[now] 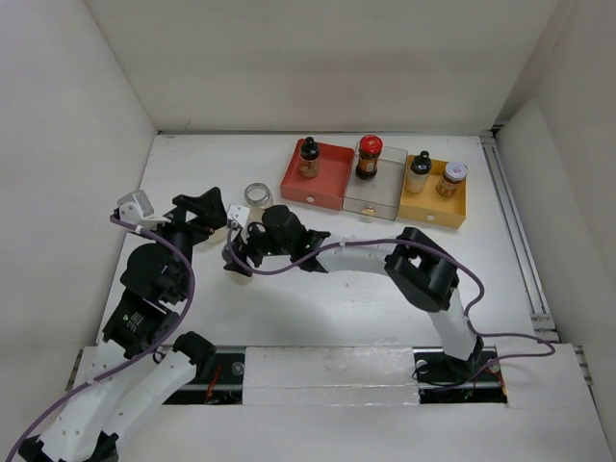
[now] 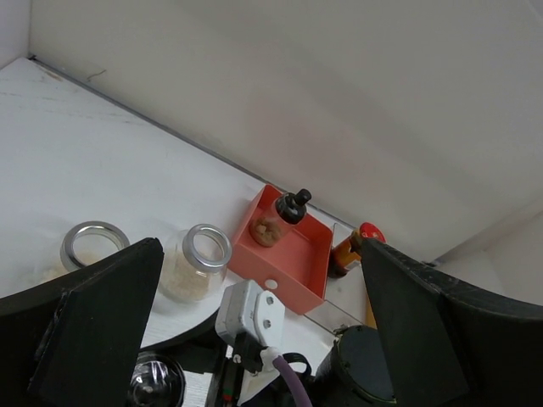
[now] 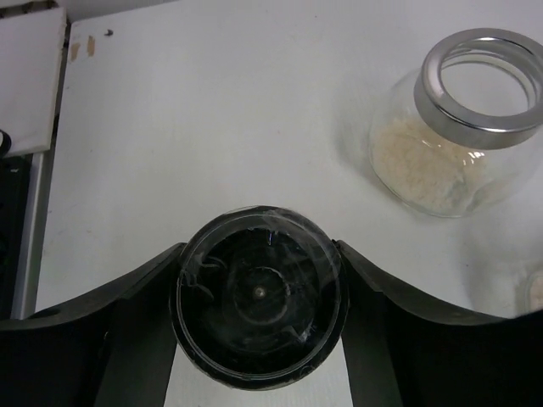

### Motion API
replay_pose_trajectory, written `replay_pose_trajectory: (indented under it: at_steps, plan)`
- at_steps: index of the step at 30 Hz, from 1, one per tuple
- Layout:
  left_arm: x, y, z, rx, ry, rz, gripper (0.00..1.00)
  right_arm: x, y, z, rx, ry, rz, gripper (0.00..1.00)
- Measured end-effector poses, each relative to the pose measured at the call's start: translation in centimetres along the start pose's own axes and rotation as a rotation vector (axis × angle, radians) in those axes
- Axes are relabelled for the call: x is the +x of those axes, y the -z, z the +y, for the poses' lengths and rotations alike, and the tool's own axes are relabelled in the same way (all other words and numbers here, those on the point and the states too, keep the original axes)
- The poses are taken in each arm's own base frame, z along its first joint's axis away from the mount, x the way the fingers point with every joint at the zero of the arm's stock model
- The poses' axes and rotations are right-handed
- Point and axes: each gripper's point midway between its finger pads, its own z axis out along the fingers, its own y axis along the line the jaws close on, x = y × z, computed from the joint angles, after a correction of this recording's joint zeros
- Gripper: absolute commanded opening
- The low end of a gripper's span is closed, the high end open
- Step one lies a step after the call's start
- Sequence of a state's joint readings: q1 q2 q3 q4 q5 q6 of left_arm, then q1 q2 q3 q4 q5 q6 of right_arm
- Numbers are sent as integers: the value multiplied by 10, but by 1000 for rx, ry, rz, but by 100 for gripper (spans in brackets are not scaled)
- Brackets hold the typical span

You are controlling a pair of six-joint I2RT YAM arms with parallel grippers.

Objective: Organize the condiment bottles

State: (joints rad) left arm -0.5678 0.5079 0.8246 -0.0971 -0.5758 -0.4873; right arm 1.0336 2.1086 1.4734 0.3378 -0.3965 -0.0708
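My right gripper (image 3: 259, 298) is shut on a bottle with a dark round cap (image 3: 259, 292), both fingers pressed to its sides, at the table's left middle (image 1: 243, 246). That bottle's top also shows in the left wrist view (image 2: 156, 381). A clear jar with a silver rim (image 3: 462, 127) stands just beyond it (image 1: 257, 196). In the left wrist view a second silver-rimmed jar (image 2: 92, 247) stands left of this jar (image 2: 200, 259). My left gripper (image 2: 257, 275) is open and empty, close beside the right gripper (image 1: 214, 218).
A red tray (image 1: 332, 183) holds a black-capped amber bottle (image 1: 308, 157). A grey tray (image 1: 377, 197) holds a red-capped dark jar (image 1: 369, 157). A yellow tray (image 1: 433, 208) holds a black-capped bottle (image 1: 419, 171) and a silver-lidded jar (image 1: 451, 178). White walls enclose the table.
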Motion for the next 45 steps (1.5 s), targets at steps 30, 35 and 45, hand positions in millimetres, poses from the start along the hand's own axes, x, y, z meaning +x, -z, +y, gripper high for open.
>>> replay_pose_trajectory:
  at_steps: [30, 35, 45]
  plan:
    - [12, -4, -7, 34, -21, 45, 99, -15, 364, -270, 1065, -195, -98, 48]
    - [12, -4, -8, 38, -21, 47, 99, 16, 379, -290, 1120, -245, -54, 49]
    - [14, -4, -9, 43, -22, 53, 99, 79, 366, -304, 1114, -363, 36, 58]
